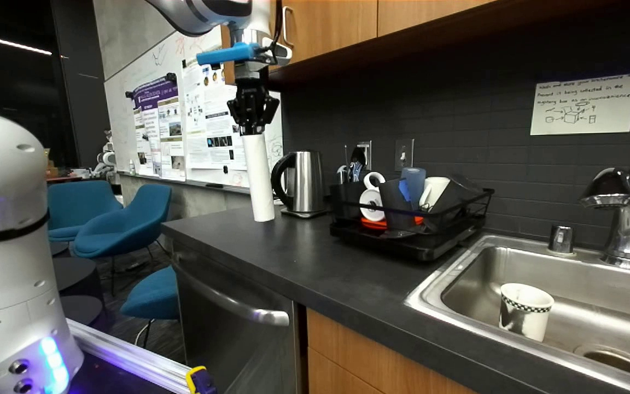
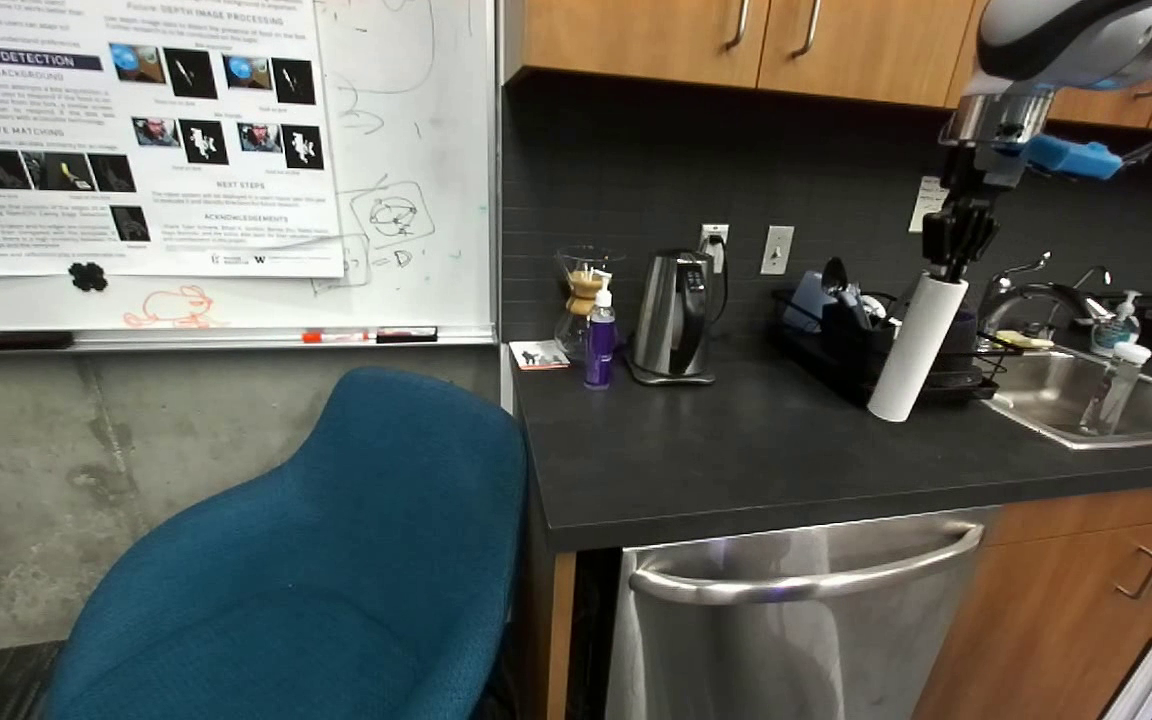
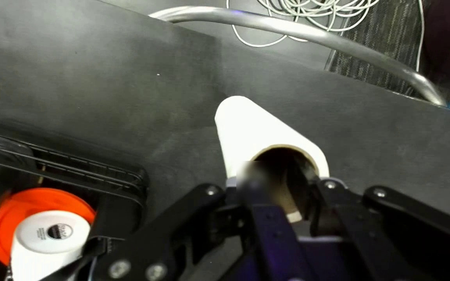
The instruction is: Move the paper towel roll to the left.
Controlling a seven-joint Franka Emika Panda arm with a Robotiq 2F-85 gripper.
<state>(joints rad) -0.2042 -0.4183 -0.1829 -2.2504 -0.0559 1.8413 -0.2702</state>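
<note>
The paper towel roll (image 1: 259, 183) is a slim white cylinder at the dark counter, tilted in both exterior views. It also shows in an exterior view in front of the dish rack (image 2: 918, 345). In the wrist view the roll (image 3: 244, 125) shows its hollow brown core from above. My gripper (image 1: 252, 130) is at the roll's top end, also in an exterior view (image 2: 946, 272). In the wrist view the gripper's fingers (image 3: 279, 179) reach into the core, with a gap between them. The tips are hidden inside. I cannot tell whether the roll's base touches the counter.
A steel kettle (image 1: 305, 183) stands behind the roll near the wall. A purple pump bottle (image 2: 600, 340) stands beside it. A black dish rack (image 1: 413, 232) with cups and an orange plate borders the sink (image 1: 490, 241), which holds a white cup (image 1: 525, 312).
</note>
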